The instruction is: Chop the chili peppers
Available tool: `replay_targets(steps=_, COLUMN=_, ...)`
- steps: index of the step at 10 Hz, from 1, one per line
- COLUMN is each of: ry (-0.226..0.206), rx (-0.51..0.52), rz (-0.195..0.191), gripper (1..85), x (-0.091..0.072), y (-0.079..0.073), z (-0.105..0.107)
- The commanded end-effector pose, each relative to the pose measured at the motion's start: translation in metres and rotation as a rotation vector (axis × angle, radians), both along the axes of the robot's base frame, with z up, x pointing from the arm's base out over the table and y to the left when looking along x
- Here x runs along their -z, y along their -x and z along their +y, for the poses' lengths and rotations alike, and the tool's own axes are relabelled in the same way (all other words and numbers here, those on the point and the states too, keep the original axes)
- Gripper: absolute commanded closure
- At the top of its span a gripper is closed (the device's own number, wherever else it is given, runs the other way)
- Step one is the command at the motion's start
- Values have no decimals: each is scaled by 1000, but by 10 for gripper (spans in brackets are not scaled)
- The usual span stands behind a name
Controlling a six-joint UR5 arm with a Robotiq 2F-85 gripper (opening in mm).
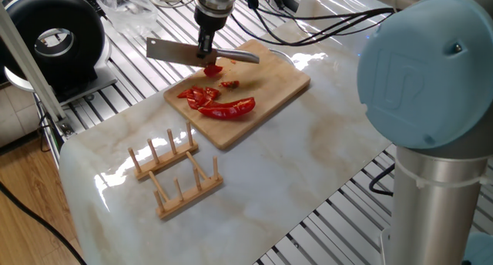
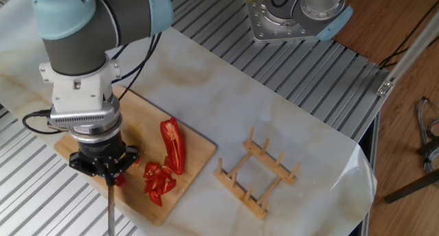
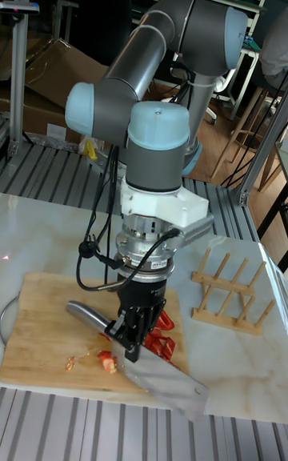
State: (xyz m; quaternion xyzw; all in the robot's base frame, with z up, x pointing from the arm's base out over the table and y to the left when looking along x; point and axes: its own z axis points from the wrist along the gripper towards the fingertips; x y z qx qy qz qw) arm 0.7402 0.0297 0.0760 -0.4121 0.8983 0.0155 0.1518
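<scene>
The chili peppers lie on a wooden cutting board [image 1: 269,80]. One long curved red half [image 1: 231,109] sits beside a heap of cut pieces [image 1: 199,95], with small bits [image 1: 229,84] further back. My gripper [image 1: 206,53] is shut on a knife [image 1: 173,52], held level just above the board's far side, and a red piece [image 1: 213,69] shows right under it. From the other side the long half [image 2: 173,145] and the cut pieces [image 2: 158,181] lie right of the gripper [image 2: 103,171]. In the tall view the blade [image 3: 164,385] hangs over the board's [image 3: 40,309] front edge.
A wooden peg rack [image 1: 173,169] stands on the marble top in front of the board. A black round device [image 1: 54,38] sits at the far left, with a plastic bag [image 1: 127,7] and cables behind. My own base [image 2: 298,13] stands beyond the table.
</scene>
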Motion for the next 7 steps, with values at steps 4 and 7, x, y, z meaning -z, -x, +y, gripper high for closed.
replay_targets(steps=4, ry=-94, rx=4, rz=51, gripper=843, x=-4, y=15, z=20)
replay_targets(steps=7, ry=-99, rx=40, rz=147, gripper=843, x=22, y=41, z=10)
